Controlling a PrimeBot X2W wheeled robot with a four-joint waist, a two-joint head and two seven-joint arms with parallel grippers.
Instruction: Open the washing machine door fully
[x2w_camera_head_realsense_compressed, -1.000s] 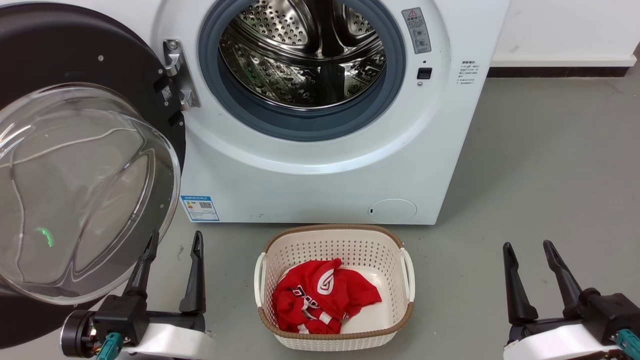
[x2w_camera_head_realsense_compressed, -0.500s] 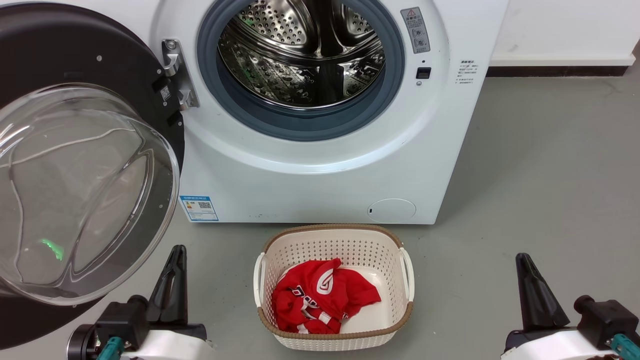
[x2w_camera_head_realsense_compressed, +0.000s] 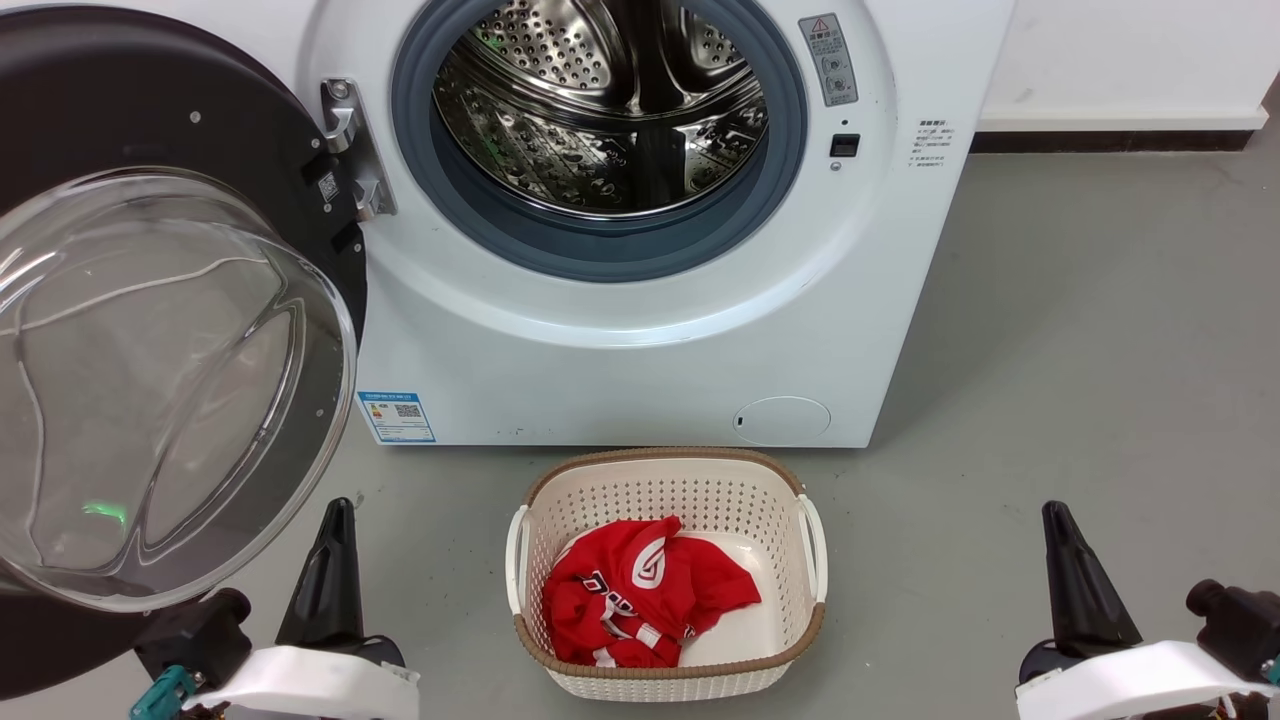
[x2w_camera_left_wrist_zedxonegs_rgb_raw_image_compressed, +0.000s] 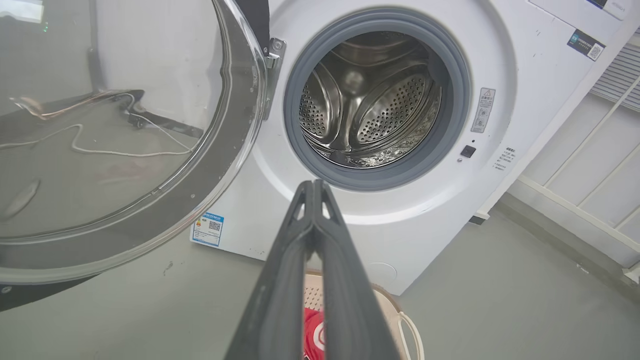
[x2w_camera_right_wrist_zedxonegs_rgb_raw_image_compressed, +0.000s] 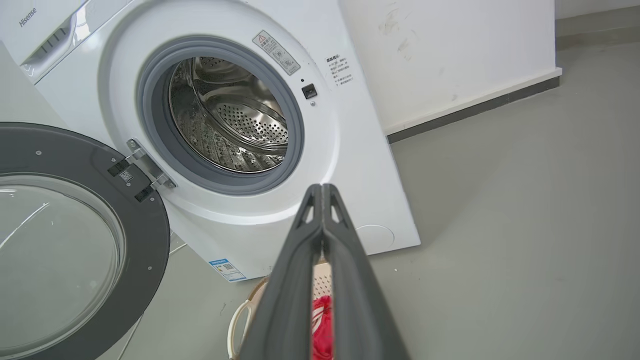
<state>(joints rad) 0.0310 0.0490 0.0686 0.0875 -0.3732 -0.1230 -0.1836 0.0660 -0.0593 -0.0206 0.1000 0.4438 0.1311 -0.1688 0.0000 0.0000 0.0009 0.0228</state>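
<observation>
A white basket (x2w_camera_head_realsense_compressed: 665, 488) with a brown rim stands on the grey floor (x2w_camera_head_realsense_compressed: 1080, 350), just in front of the white machine (x2w_camera_head_realsense_compressed: 620, 380). A crumpled red garment (x2w_camera_head_realsense_compressed: 645, 590) lies in it. The steel drum (x2w_camera_head_realsense_compressed: 600, 100) sits inside a grey ring (x2w_camera_head_realsense_compressed: 600, 250). A blue label (x2w_camera_head_realsense_compressed: 396, 416) marks the machine's lower left and a round flap (x2w_camera_head_realsense_compressed: 781, 420) its lower right. Behind is a white wall (x2w_camera_head_realsense_compressed: 1130, 50).

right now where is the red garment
In the head view the crumpled red garment lies inside the white perforated plastic basket on the grey floor, just before the white washing machine.
</observation>
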